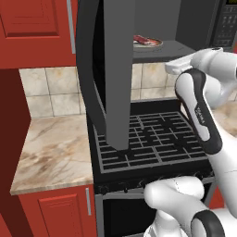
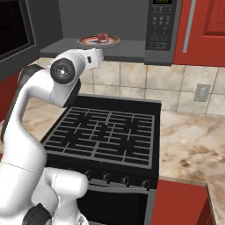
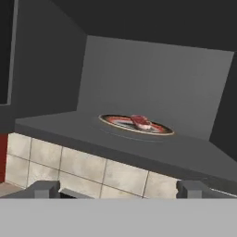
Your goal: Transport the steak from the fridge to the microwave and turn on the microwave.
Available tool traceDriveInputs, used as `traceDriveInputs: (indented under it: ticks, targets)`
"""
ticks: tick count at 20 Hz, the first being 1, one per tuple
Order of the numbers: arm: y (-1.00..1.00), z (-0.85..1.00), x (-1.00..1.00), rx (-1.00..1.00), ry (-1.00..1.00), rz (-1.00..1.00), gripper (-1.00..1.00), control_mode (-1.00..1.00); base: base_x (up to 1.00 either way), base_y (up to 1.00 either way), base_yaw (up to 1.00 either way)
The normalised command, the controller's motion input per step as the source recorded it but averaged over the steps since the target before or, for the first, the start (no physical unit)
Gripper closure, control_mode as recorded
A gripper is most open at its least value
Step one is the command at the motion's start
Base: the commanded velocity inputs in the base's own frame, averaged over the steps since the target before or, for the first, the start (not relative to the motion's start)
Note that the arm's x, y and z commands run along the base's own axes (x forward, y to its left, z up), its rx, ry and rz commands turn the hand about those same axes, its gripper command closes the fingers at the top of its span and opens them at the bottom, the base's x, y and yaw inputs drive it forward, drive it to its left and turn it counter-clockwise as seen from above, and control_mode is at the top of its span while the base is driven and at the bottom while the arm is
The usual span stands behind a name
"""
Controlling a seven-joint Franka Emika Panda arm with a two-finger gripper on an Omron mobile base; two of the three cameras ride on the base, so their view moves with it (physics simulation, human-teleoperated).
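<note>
one steak (image 3: 140, 121), one plate (image 3: 159, 131), one microwave (image 2: 160, 26), one stove (image 2: 105, 132)

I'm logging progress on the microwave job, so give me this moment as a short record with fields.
steak: lying on the round plate inside the microwave
microwave door: swung wide open, hanging over the stove
keypad: on the microwave's right side, untouched
tool: open, empty, in front of the microwave's opening, apart from the steak
left to do: shut the door, then start the microwave
</note>
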Motion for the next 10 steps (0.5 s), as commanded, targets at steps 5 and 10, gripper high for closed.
traceDriveInputs:
  ticks: [5, 10]
  targets:
    - [0.0, -0.07, -1.0, -0.07, 0.03, -0.01, -1.0, -1.0, 0.0, 0.0, 0.0]
    - [0.02, -0.18, -0.99, -0.14, 0.06, -0.01, -1.0, -1.0, 0.0, 0.0, 0.0]
